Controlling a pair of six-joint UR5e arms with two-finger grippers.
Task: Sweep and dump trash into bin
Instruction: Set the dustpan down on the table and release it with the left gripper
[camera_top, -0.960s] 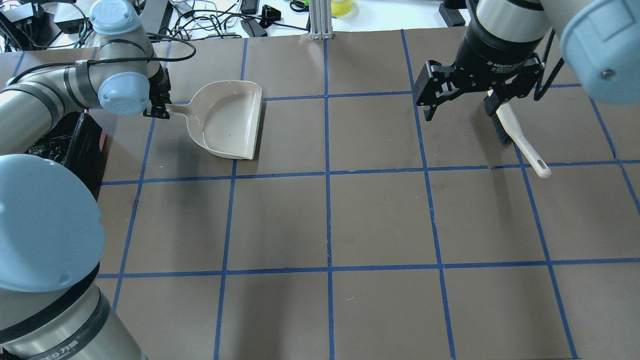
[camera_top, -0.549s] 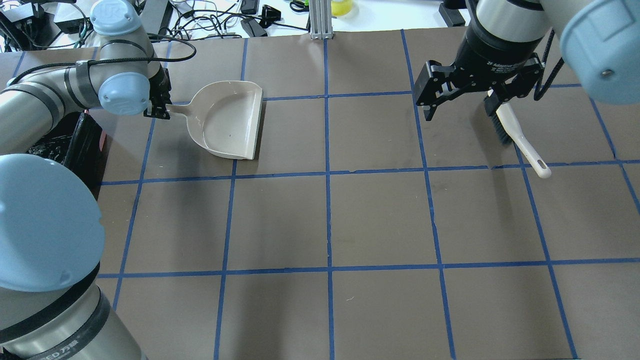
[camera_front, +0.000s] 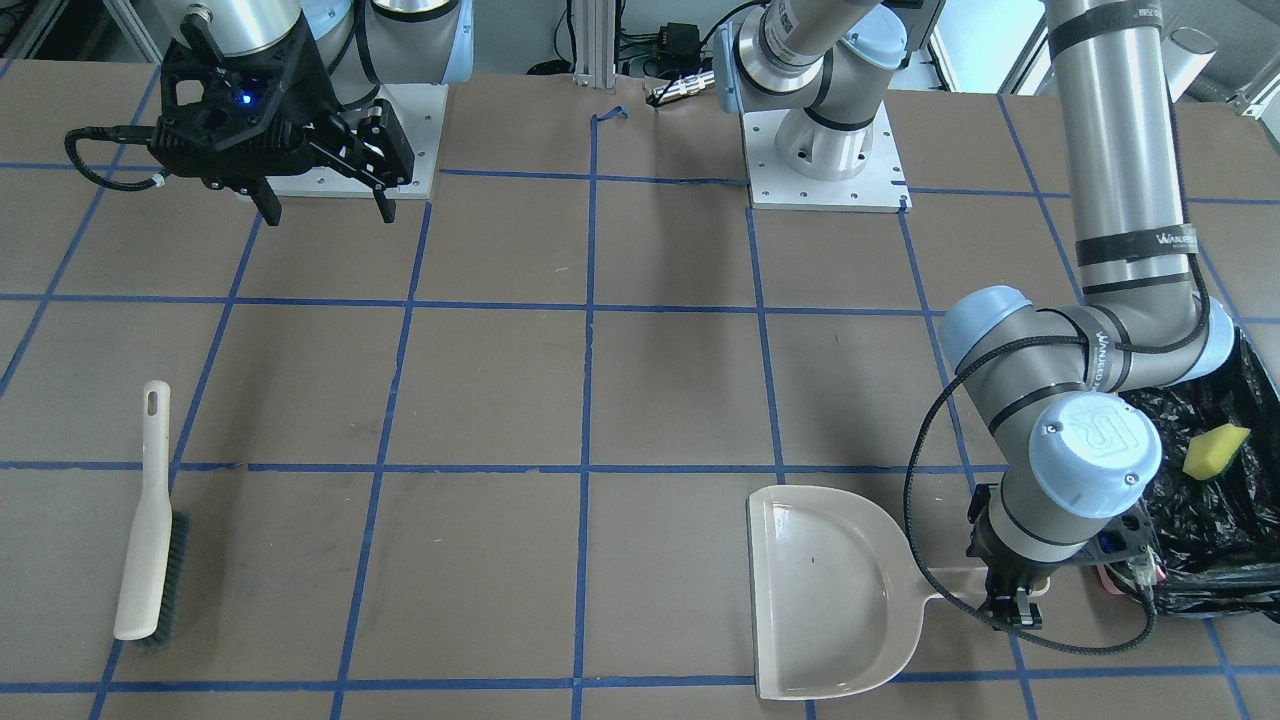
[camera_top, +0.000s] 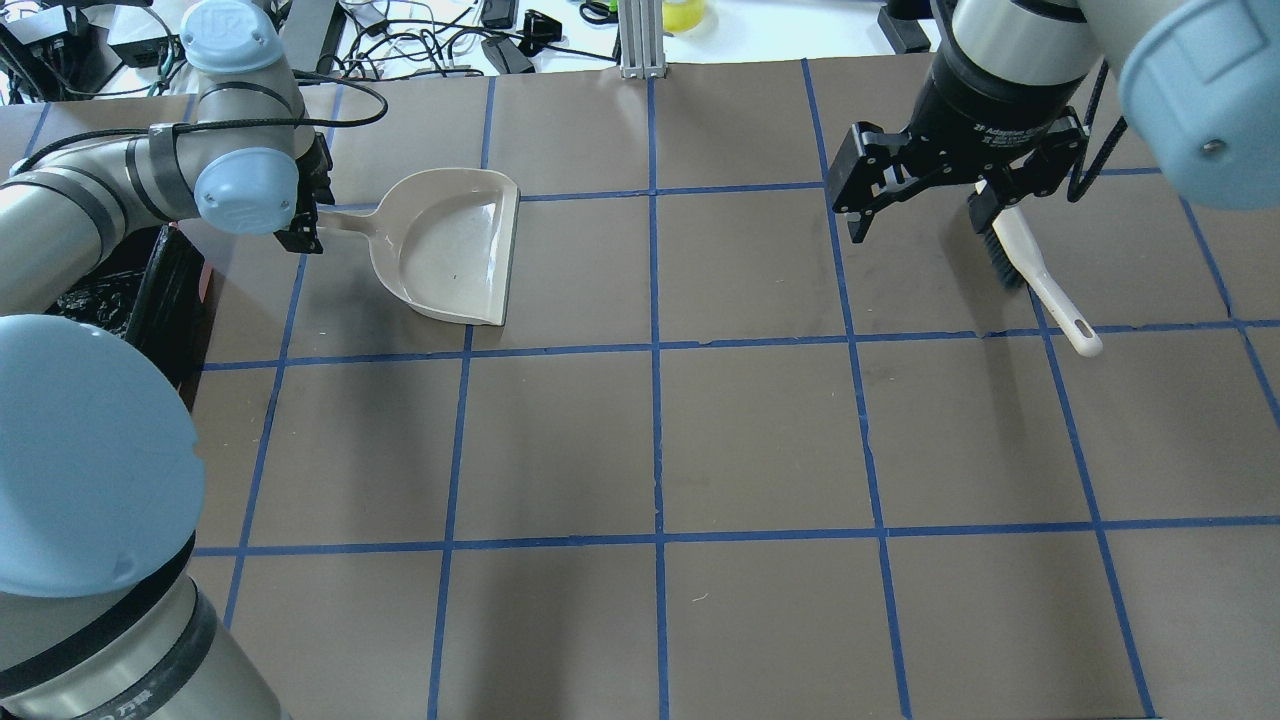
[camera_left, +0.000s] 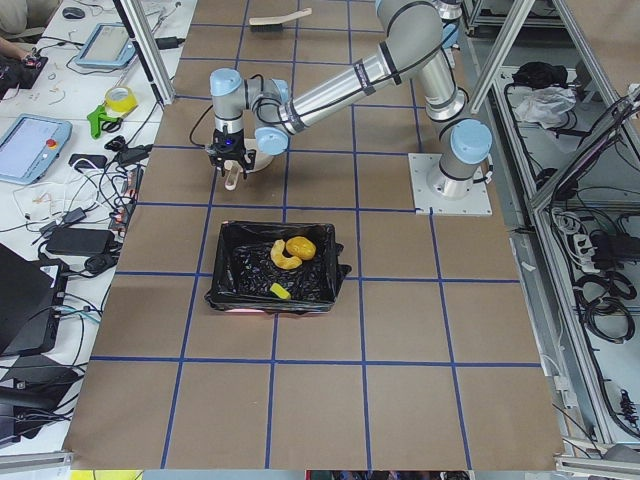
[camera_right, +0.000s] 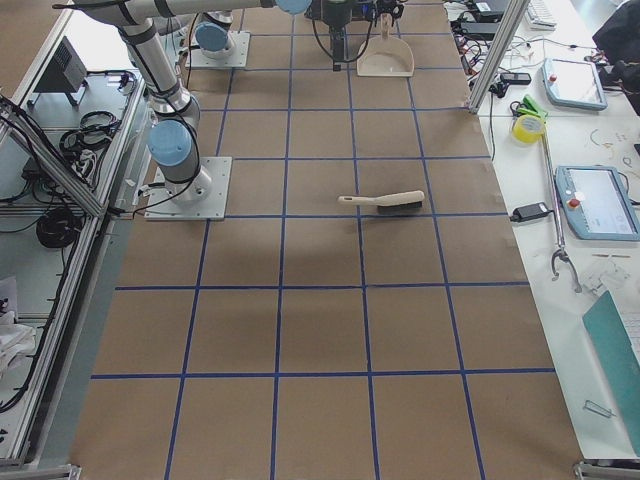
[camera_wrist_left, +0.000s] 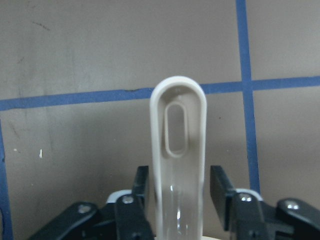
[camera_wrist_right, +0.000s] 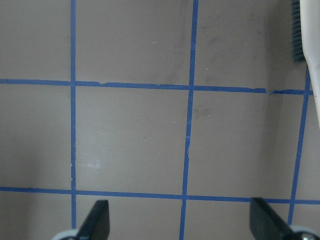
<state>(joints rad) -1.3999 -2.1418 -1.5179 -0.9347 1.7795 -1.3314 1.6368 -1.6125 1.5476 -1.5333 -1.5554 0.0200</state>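
The bin (camera_left: 222, 296), lined with black plastic, holds all three pieces of trash: the orange-yellow lump (camera_left: 303, 246), the ring-shaped slice (camera_left: 281, 259) and the yellow sponge (camera_left: 280, 292). The sponge (camera_front: 1215, 449) also shows in the front-facing view. My left gripper (camera_top: 303, 228) is opening around the handle (camera_wrist_left: 178, 150) of the empty beige dustpan (camera_top: 450, 245), which lies flat on the table beside the bin (camera_top: 165, 290). My right gripper (camera_top: 920, 218) is open and empty, hovering above the table just left of the beige brush (camera_top: 1040, 280).
The brush (camera_front: 145, 540) lies loose on the brown mat with blue tape lines. Cables and gear crowd the far table edge (camera_top: 440, 45). The arm bases (camera_front: 825, 160) stand at the robot side.
The left gripper and the dustpan have shifted slightly left, and the gripper has opened wider. The right arm and the brush have not moved.
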